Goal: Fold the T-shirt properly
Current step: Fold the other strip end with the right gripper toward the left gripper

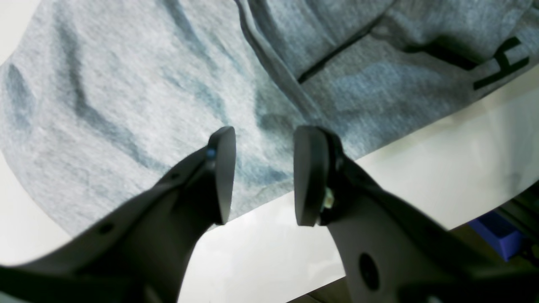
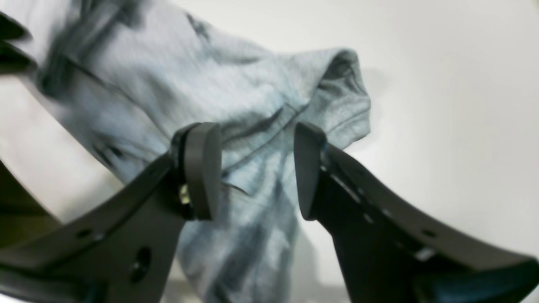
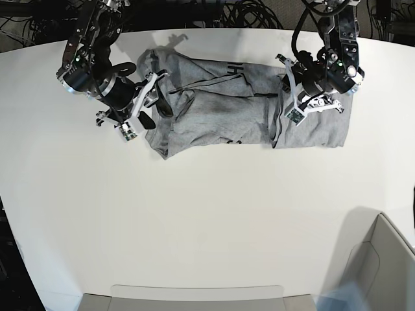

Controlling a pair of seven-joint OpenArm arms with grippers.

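The heather-grey T-shirt (image 3: 227, 110) lies crumpled and partly folded across the far part of the white table (image 3: 194, 214), with black lettering (image 3: 235, 68) showing near its far edge. My left gripper (image 3: 293, 97) hovers open and empty over the shirt's right portion. In the left wrist view the open gripper (image 1: 265, 168) is above plain grey cloth (image 1: 126, 84) near its edge, with a black letter (image 1: 507, 61) at upper right. My right gripper (image 3: 152, 103) is open and empty over the shirt's bunched left end. In the right wrist view the open gripper (image 2: 257, 168) frames a rumpled sleeve (image 2: 332, 97).
A grey bin (image 3: 382, 272) stands at the front right corner and a flat tray (image 3: 194, 299) at the front edge. Cables (image 3: 246, 13) lie behind the table. A blue object (image 1: 497, 235) sits below the table edge in the left wrist view.
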